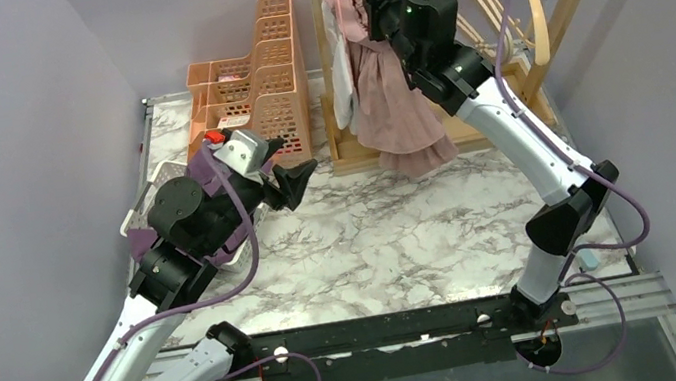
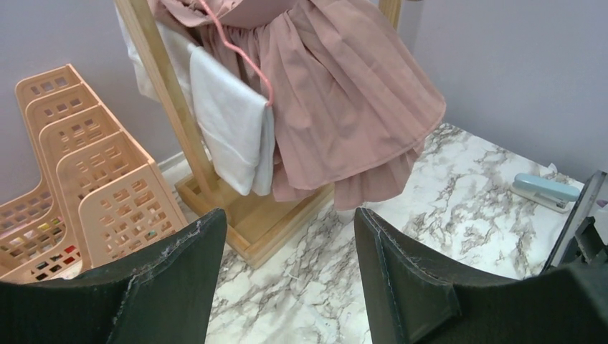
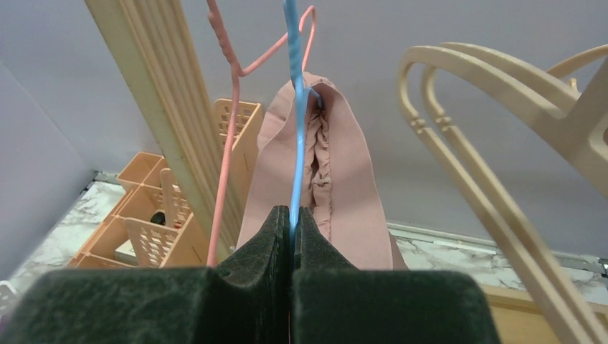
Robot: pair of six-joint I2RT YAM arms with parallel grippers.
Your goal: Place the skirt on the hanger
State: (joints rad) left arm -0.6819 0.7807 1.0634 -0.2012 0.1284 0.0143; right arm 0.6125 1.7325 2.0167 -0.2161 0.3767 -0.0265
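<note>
The pink pleated skirt (image 1: pixel 392 106) hangs on the wooden rack (image 1: pixel 327 61) at the back of the table, draped over a blue hanger (image 3: pixel 292 136). In the right wrist view the skirt (image 3: pixel 351 193) folds over the blue wire. My right gripper (image 3: pixel 292 213) is shut on that wire, high up at the rack. Beside it hangs a pink hanger (image 3: pixel 224 143), and in the left wrist view that pink hanger (image 2: pixel 236 50) carries a white cloth (image 2: pixel 229 122) next to the skirt (image 2: pixel 344 93). My left gripper (image 1: pixel 298 178) is open and holds nothing. It floats over the table left of the rack, pointing toward it (image 2: pixel 290 218).
Stacked orange baskets (image 1: pixel 256 71) stand left of the rack. A white basket (image 1: pixel 149 204) lies under the left arm. Beige hangers (image 3: pixel 495 150) hang to the right of the blue one. A pale blue stapler (image 2: pixel 545 190) lies on the marble table (image 1: pixel 391 233).
</note>
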